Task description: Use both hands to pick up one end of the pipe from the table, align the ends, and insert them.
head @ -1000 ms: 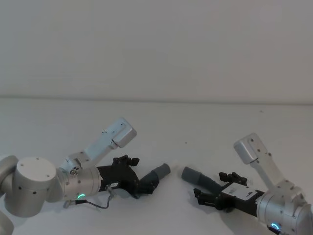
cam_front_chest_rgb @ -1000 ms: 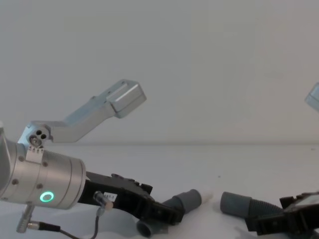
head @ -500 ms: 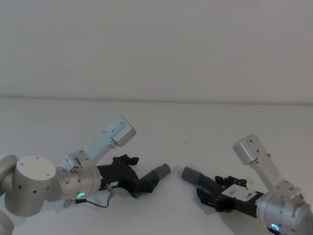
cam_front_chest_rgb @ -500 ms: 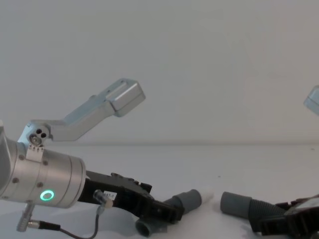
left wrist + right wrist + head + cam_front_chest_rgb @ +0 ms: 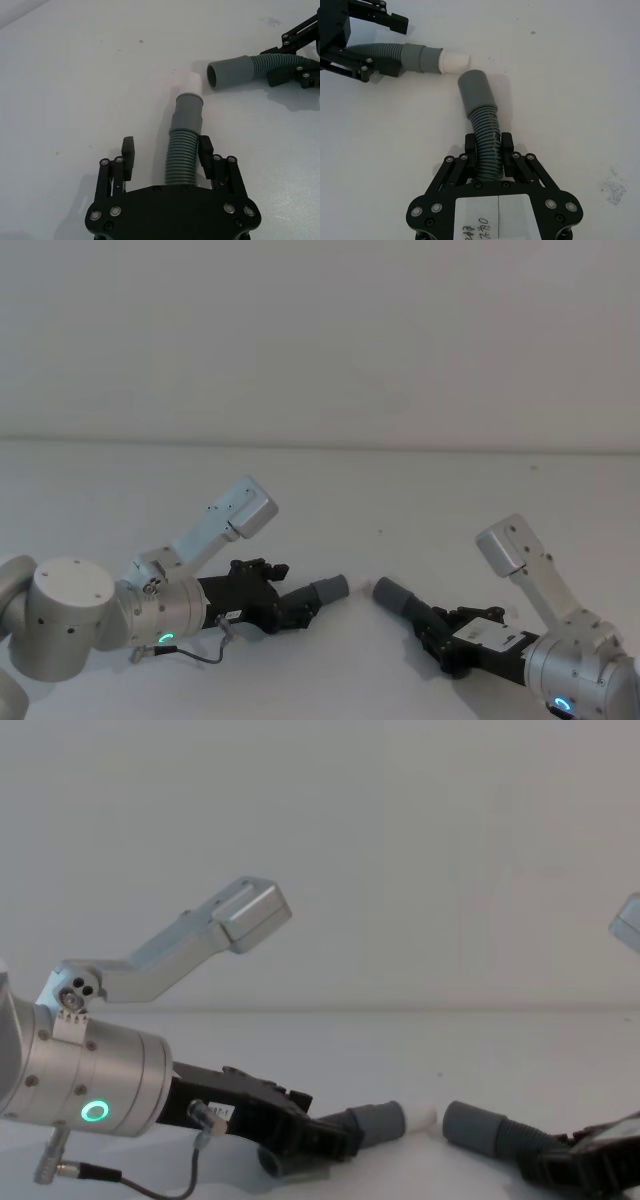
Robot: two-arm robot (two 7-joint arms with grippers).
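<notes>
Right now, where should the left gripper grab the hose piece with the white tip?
Grip the white-tipped hose on its ribbed section behind the cuff, coming from its rear end along its length. The left gripper straddles it there, open, leaving the white tip free to enter the wide-cuffed hose.

Left arm [image 5: 70, 625] low, reaching inward; left gripper [image 5: 166, 151] spread wide. Right arm [image 5: 585, 670] low, mirrored; right gripper [image 5: 488, 143] clamped on hose [image 5: 483, 122].
</notes>
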